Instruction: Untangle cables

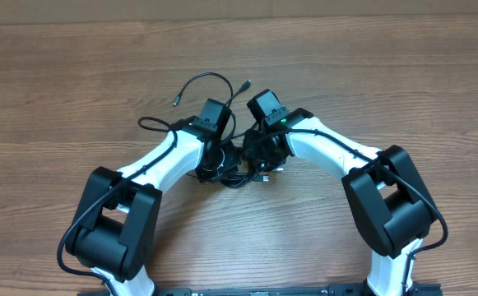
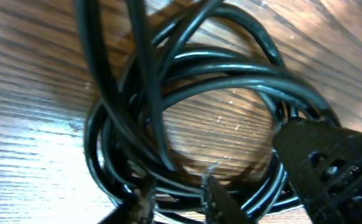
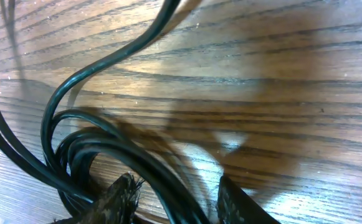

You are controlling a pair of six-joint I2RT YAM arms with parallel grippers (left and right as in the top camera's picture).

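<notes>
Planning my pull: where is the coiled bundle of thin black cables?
Overhead, the coiled bundle of thin black cables lies mid-table between the white left arm and right arm.

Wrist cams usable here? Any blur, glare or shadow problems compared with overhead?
Overhead: sharp and evenly lit, though the arms cover most of the cables. Left wrist: very close, coils soft, white glare streaks along them, left pincer fingertips blurred. Right wrist: right pincer out of focus, heavy shadow across the table with bright patches beside it.
</notes>
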